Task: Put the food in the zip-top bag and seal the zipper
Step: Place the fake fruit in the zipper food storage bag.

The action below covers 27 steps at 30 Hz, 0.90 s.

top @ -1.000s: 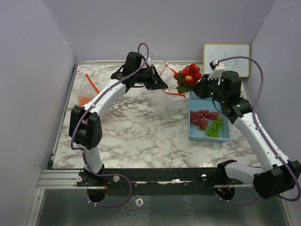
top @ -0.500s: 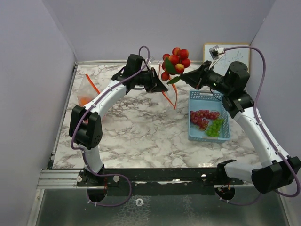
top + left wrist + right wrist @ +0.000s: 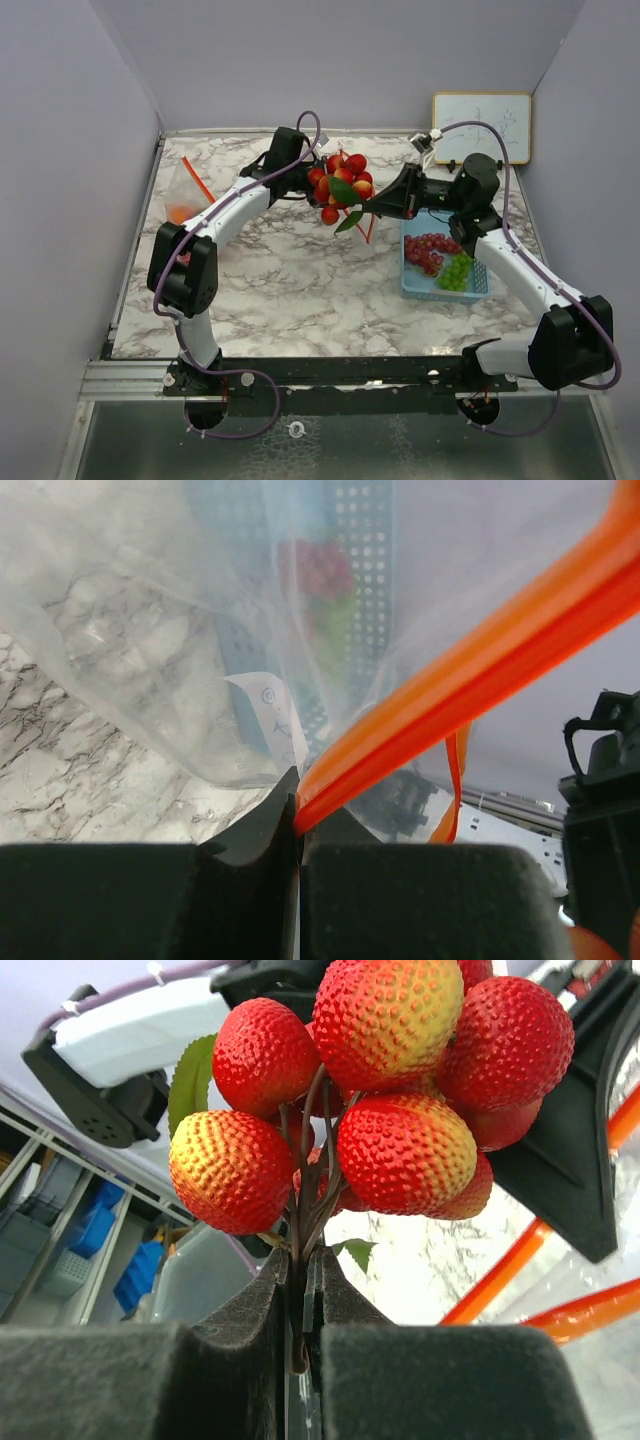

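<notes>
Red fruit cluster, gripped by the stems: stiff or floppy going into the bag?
Probably fairly stiff: the red fruit cluster stands clear of the right gripper on thin stems without drooping. Likely light, since a pinch on the stems alone carries it. The bumpy fruits might catch on the film of the zip-top bag.

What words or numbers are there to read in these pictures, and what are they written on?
Whiteboard against the back wall: faint pen marks, too small to read.
White label on the clear zip-top bag: a small circled mark and some tiny print, too blurred to read.
Nothing else in any view shows writing.
</notes>
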Each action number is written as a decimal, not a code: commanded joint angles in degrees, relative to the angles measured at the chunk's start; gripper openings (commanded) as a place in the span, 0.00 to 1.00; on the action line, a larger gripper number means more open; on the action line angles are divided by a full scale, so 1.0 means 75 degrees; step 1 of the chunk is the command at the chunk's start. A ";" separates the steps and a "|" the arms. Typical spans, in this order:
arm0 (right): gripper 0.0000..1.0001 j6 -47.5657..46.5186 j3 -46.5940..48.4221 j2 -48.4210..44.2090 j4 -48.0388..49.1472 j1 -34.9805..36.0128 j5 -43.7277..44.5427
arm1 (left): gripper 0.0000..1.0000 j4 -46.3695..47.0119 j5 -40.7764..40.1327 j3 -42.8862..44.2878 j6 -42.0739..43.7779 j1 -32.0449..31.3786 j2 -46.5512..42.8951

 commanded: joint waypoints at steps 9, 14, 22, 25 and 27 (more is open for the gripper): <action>0.02 -0.2916 -0.0095 -0.0448 -0.4145 -0.0196 0.2617 | 0.00 0.0102 0.0532 -0.0367 0.0343 0.0005 -0.0628; 0.02 -0.3270 0.0115 -0.0280 -0.5014 -0.0221 0.4078 | 0.00 -0.0011 0.0563 -0.0458 0.0429 0.0063 -0.0741; 0.02 -0.4776 0.1045 -0.0329 -0.6270 -0.0210 0.6085 | 0.00 -0.0051 0.0604 -0.0495 0.0441 0.0112 -0.0744; 0.02 -0.5257 0.1195 -0.0387 -0.6303 -0.0132 0.5639 | 0.00 0.0017 0.0628 -0.0387 0.0371 0.0104 -0.0637; 0.02 -0.5577 0.1315 -0.0337 -0.6477 0.0131 0.5234 | 0.00 0.0066 0.0651 -0.0265 0.0310 0.0112 -0.0510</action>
